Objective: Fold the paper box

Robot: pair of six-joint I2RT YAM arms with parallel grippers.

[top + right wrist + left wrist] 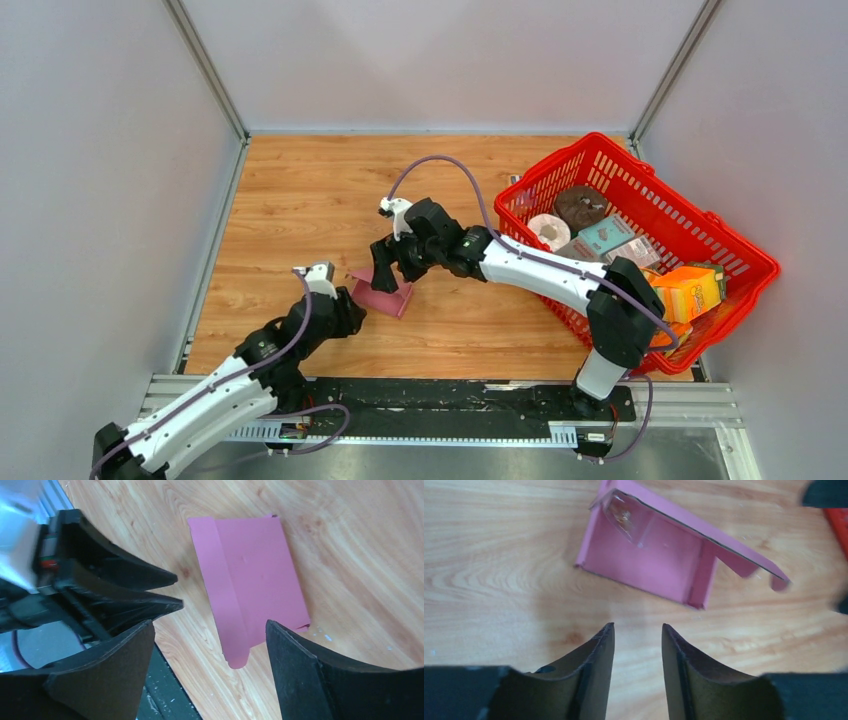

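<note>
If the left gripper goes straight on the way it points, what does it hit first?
Likely the thin pink paper box, near edge first; the open left gripper aims at it. Depth unclear.

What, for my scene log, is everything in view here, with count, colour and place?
table: one, wood-grain, beneath everything.
paper box: one, pink, partly folded, near the table's front middle.
basket: one, red, at the table's right edge, holding goods.
white roll: one, in the basket.
teal box: one, in the basket.
orange box: one, at the basket's near end.
left gripper: one, black, open, beside the paper box.
right gripper: one, black, open, over the paper box.
</note>
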